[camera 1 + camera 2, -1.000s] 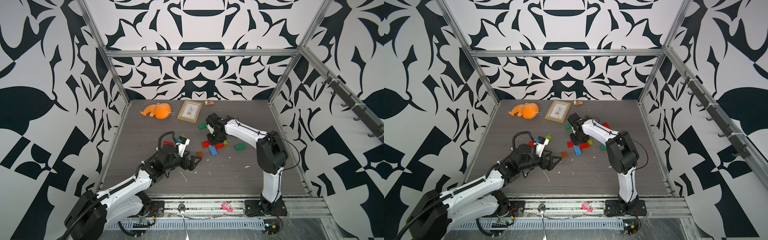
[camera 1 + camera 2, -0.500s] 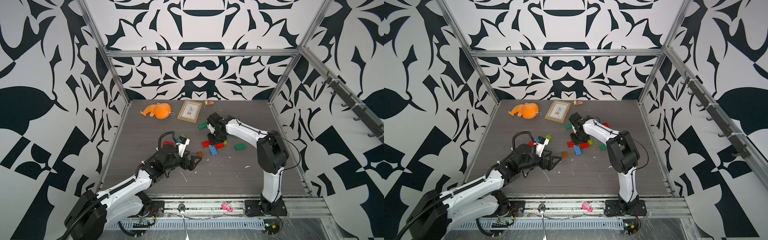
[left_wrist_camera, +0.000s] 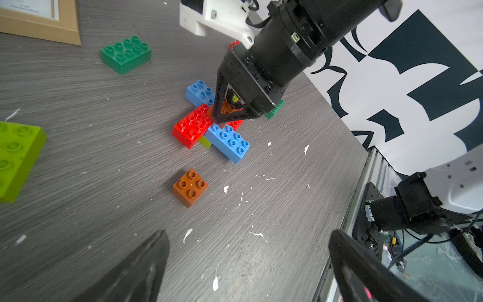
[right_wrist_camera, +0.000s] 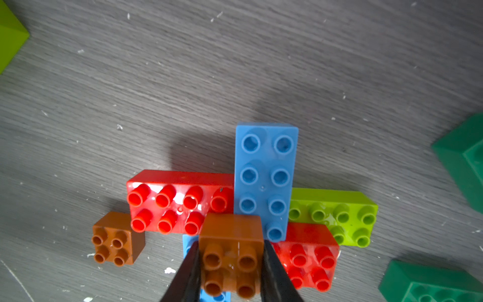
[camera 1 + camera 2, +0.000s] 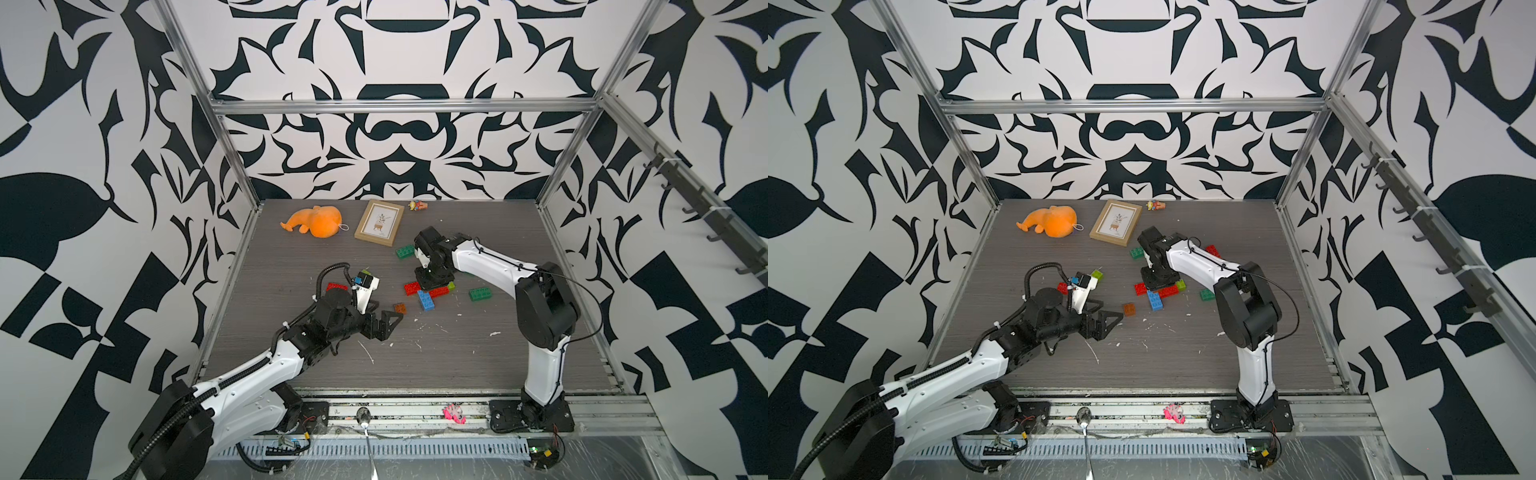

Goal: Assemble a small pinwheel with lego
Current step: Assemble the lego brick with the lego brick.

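Grey wood-grain tabletop (image 5: 478,357) between black-and-white patterned walls (image 5: 395,137): the right gripper (image 4: 231,244) is clamped on an orange-brown square brick (image 4: 231,230) at the hub of the lego cross (image 5: 427,299).

In the right wrist view its two black fingers (image 4: 188,277) press the brick's sides, while a red brick (image 4: 177,198), a blue brick (image 4: 265,177) and a lime green brick (image 4: 337,211) spread out beneath it (whether it is pushed fully home cannot be told). A second orange-brown square (image 3: 190,187) lies loose just beside the cross, on the side of the left gripper (image 3: 248,251), which hovers apart from every brick, jaws spread wide with nothing between them. One dark green brick (image 5: 405,251) lies near the picture frame (image 5: 379,222), and the orange plush toy (image 5: 318,220) sits well apart at the back.
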Available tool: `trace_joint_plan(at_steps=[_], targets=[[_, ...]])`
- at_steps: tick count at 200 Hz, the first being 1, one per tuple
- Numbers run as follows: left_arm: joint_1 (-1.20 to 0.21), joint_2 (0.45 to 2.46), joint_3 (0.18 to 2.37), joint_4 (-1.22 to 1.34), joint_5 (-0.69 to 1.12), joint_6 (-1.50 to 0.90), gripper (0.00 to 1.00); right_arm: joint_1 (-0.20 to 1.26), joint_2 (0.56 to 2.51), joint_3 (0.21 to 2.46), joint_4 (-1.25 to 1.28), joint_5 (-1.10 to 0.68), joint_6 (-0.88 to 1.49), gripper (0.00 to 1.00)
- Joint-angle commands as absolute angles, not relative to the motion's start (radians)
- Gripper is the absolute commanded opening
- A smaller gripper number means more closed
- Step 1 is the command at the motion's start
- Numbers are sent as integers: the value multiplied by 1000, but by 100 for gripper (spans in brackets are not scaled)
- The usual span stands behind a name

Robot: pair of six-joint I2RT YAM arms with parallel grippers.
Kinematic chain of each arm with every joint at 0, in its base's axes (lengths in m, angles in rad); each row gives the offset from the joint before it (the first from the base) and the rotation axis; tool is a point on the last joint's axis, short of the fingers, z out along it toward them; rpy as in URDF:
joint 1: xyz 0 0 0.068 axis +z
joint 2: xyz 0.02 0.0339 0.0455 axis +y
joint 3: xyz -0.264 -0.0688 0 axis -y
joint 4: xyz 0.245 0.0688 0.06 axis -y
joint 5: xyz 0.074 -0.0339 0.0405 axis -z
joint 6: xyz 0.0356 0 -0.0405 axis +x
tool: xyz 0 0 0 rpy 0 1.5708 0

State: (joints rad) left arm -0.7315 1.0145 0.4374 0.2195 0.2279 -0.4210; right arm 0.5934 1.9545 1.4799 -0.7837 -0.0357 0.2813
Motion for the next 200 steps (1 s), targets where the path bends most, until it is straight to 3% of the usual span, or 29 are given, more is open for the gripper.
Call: trace_joint_plan(at_steps=[1,50,114,200], targets=[[-732,1005,436,223,221,-412,100,607,2004,1432,-879,-12,313,0],[-732,1008,436,223,221,-411,100,623,1893,1543,-948,16,355,0],[-732,1002,434,223,225,-413,100,626,1797,1420,-895,5,410,0],[-733,1003,435,225,225,-412,100,630,1821,1370,-848,-8,423,0]])
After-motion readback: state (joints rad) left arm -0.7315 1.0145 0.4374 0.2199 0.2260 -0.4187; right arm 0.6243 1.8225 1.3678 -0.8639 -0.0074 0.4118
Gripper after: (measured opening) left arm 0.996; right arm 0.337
